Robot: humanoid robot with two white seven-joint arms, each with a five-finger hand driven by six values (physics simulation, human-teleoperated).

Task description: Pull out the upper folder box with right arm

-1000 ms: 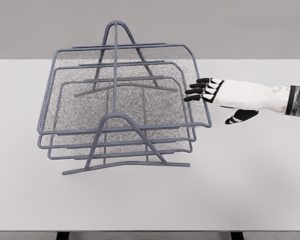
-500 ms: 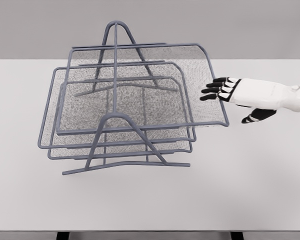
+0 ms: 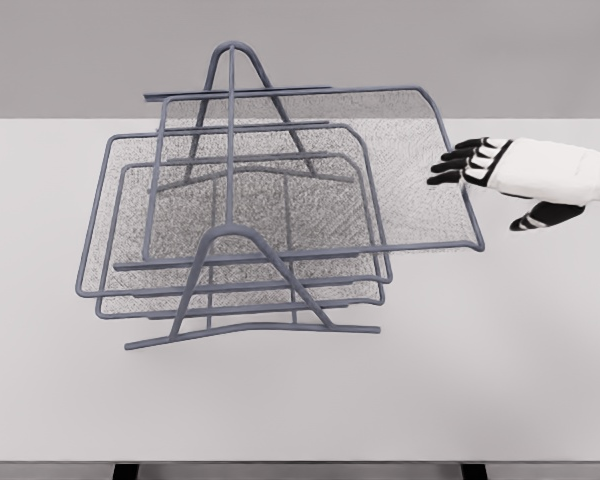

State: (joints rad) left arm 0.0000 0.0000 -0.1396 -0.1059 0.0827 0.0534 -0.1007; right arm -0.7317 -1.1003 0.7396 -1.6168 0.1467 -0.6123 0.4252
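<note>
Mesh upper folder box [image 3: 400, 170] | right edge touching right hand [image 3: 510, 170] fingertips

No readable text, labels, brands, numbers or signs anywhere in view.

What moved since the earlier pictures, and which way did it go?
The top tray slid out to the picture's right, and the right hand went right with it, fingers at its right edge. The rack frame and the two lower trays stayed put.
</note>
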